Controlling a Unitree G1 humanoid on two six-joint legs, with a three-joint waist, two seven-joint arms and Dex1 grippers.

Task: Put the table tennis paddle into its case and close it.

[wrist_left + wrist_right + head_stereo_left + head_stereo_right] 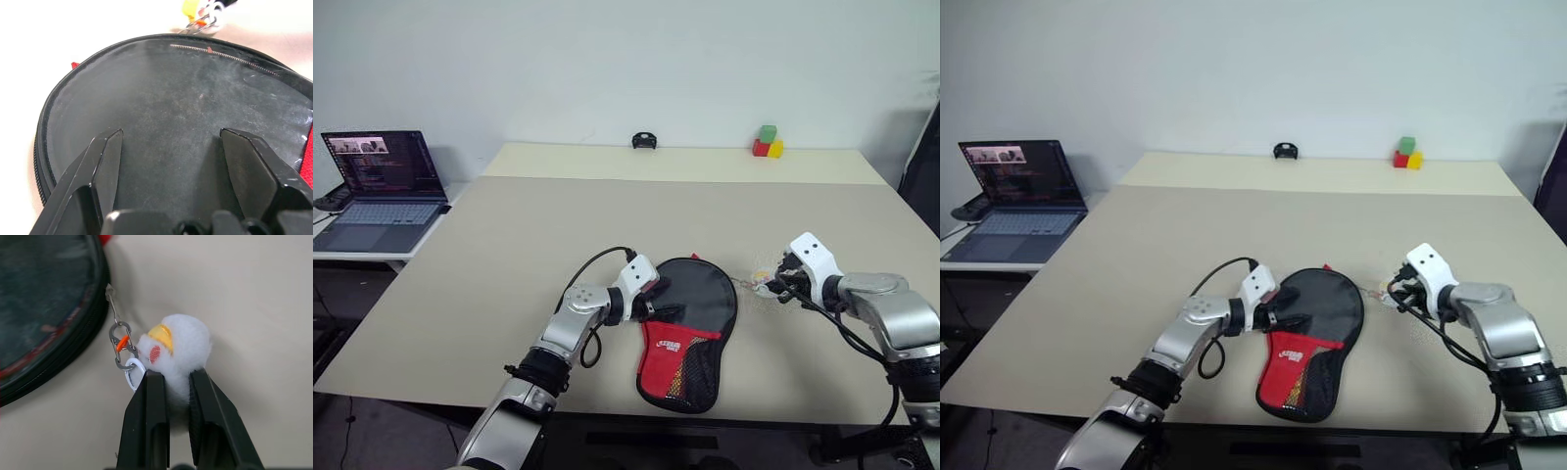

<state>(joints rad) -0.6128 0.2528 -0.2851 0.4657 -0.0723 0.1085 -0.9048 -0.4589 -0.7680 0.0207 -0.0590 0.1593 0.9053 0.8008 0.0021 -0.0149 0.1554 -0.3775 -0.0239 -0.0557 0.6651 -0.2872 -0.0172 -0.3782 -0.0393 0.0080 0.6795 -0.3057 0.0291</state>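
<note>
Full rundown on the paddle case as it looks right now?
The case is a paddle-shaped soft black pouch, lying flat near the table's front edge. Its round end has a smooth, faintly shiny black panel; the narrow end has a red logo panel and black mesh. A zipper runs round the rim. The left gripper, fingers spread, rests on the round panel. A small clip chain at the rim leads to a white-and-yellow fluffy charm, which the right gripper pinches.

Bright, even light, soft shadows; glare on the case (pixel 186 122), perhaps slightly hazy.
</note>
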